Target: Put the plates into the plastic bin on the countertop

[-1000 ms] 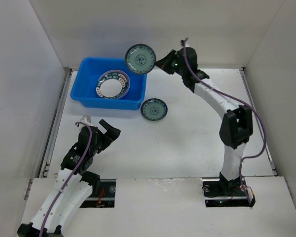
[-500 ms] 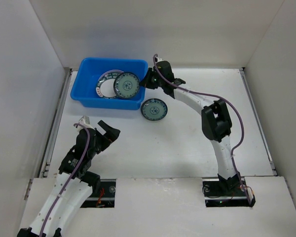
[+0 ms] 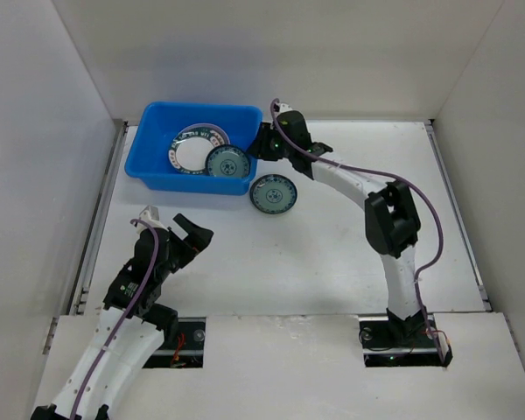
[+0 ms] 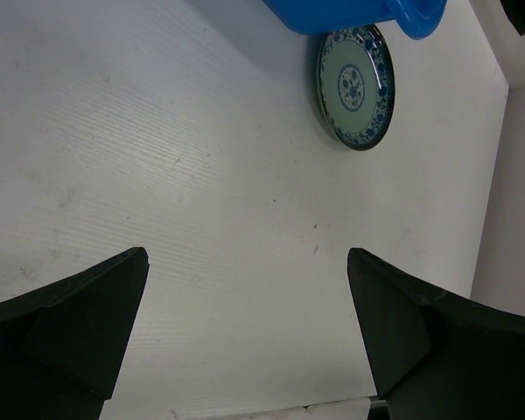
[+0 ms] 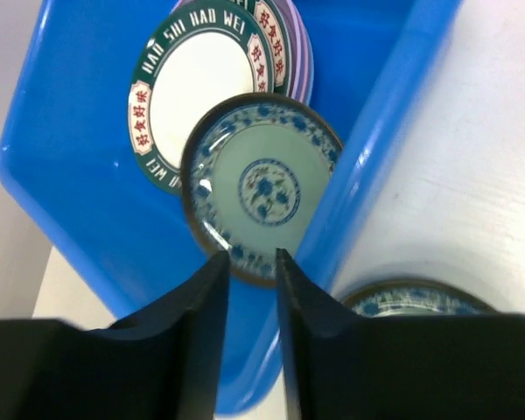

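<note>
The right jaws have opened and let go of a teal plate (image 5: 262, 188), which rests low inside the bin (image 3: 149, 149) at its 4 o'clock corner. It overlaps the white-centred plate (image 5: 197, 96) that tops the stack. A second teal plate (image 3: 273, 193) lies flat on the surface (image 3: 332, 254) just outside the bin wall, at 5 o'clock from the released one. It is round, blue-patterned and dark-rimmed, with no long axis. The right arm is much nearer; the left jaws hang spread wide at 7 o'clock, well apart.

Teal blue-patterned plate (image 5: 262, 188), bright blue bin (image 5: 79, 236)
</note>
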You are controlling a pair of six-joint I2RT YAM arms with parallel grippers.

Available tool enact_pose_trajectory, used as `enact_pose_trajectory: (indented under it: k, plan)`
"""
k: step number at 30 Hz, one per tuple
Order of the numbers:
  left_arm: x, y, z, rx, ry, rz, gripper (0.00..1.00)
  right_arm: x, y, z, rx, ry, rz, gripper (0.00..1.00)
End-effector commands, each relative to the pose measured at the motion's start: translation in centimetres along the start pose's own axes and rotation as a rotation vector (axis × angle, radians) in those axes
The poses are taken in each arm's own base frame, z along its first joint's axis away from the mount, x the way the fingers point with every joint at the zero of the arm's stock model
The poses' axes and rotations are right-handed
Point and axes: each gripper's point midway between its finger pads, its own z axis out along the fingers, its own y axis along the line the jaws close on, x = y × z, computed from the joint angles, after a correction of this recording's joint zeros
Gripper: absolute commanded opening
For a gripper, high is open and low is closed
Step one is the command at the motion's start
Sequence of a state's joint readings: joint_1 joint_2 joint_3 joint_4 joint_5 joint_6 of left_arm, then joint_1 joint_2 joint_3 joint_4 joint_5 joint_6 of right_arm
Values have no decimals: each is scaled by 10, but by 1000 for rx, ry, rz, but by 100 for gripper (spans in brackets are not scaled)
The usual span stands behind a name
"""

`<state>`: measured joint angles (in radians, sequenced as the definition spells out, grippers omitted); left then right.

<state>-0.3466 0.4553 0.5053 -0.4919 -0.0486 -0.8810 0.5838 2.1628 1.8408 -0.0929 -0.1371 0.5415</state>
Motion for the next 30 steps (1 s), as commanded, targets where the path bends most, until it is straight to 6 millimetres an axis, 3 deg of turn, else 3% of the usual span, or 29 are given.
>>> enact_pose_trajectory:
  k: [1,4,7,11,13,18,20,30]
  plan:
    - [4,-3,-4,3,23,-38,100,-71,44,-53,-85,-210,-29,42]
    - [4,-5,-4,8,25,-37,100,-86,35,-88,-48,-277,0,52]
    - [4,-5,-3,9,28,-35,100,-80,7,-122,9,-288,92,58]
    - [8,-4,0,5,38,-30,100,-37,-42,-146,101,-212,220,58]
    - [10,-3,3,4,44,-28,100,-4,-70,-153,158,-158,285,58]
    - [14,-4,8,2,59,-23,100,66,-114,-153,241,-37,442,57]
    - [15,-4,9,0,65,-20,100,83,-122,-149,241,-15,500,56]
    - [14,-6,9,0,64,-24,100,114,-139,-113,186,13,641,53]
